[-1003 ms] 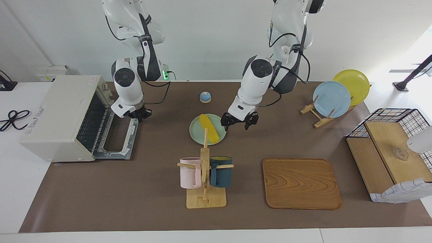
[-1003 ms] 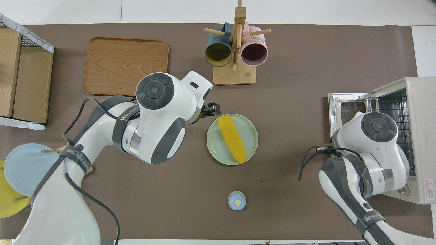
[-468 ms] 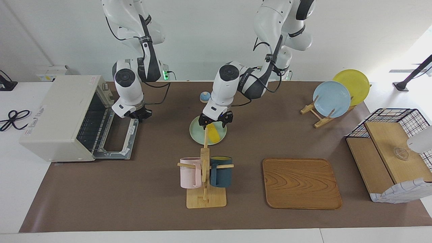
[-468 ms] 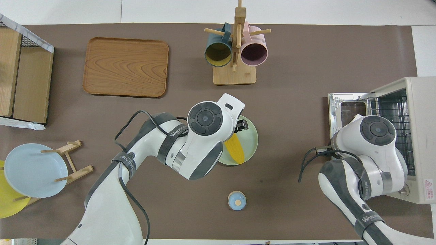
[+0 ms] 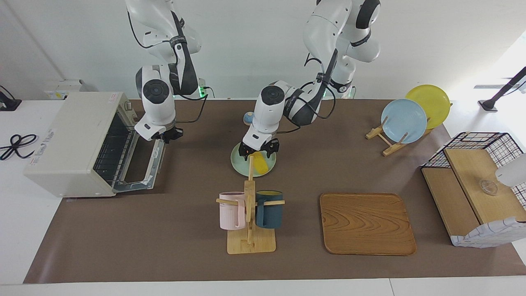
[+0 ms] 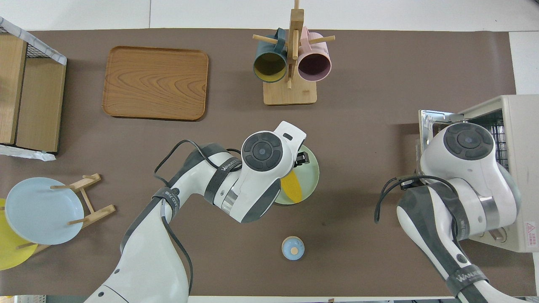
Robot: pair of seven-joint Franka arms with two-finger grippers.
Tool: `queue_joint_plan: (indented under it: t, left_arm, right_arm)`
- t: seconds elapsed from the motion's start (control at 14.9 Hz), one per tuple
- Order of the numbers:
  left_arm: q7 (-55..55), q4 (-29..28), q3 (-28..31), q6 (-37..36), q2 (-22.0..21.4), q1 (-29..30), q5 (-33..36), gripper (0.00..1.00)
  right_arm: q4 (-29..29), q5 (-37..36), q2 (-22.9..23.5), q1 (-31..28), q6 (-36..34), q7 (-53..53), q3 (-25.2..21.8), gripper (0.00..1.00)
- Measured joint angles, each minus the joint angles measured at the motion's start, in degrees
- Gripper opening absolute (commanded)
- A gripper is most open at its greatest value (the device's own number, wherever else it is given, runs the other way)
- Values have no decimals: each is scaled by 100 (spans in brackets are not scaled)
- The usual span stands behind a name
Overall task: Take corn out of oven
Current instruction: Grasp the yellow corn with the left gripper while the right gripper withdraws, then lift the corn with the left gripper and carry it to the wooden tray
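The corn (image 5: 260,162) lies on a pale green plate (image 5: 237,163) at mid-table, already out of the oven (image 5: 78,142) at the right arm's end. The left gripper (image 5: 258,150), fingers spread, is over the cob, roughly the plate's middle seen overhead. The right gripper (image 5: 166,135) sits at the half-raised door (image 5: 144,164); its grip cannot be read. Best practice: center the fingers across the cob before closing.

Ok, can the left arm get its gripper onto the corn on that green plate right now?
Probably yes: the left gripper is already low over the corn on the green plate, nothing between them.
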Motion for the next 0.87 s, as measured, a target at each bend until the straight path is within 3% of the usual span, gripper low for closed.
queue_joint_plan:
  t: [0.13, 0.27, 0.47, 0.6, 0.67, 0.8, 0.87]
  left_arm:
    - [-5, -7, -1, 59, 0, -3, 0, 100]
    - [-8, -21, -1, 84, 1, -4, 0, 87]
    - [-13, -41, 4, 97, 1, -4, 0, 81]
    - [-14, -58, 10, 104, 4, -4, 0, 71]
    - [-14, -66, 13, 109, 4, -4, 0, 55]
    - [-18, -94, 25, 116, 5, -3, 0, 9]
    - [-19, -108, 36, 125, 5, -2, 0, 0]
  right_arm:
    - [295, -201, -167, -52, -450, -278, -51, 0]
    - [436, -381, -361, -134, -640, -612, -130, 0]
    - [484, -436, -666, -426, -762, -1293, -207, 0]
    - [484, -437, -758, -527, -805, -1602, -231, 0]
    - [484, -437, -776, -535, -829, -1735, -245, 0]
    - [493, -438, -811, -535, -835, -1991, -291, 0]
    - [513, -438, -829, -535, -835, -2090, -311, 0]
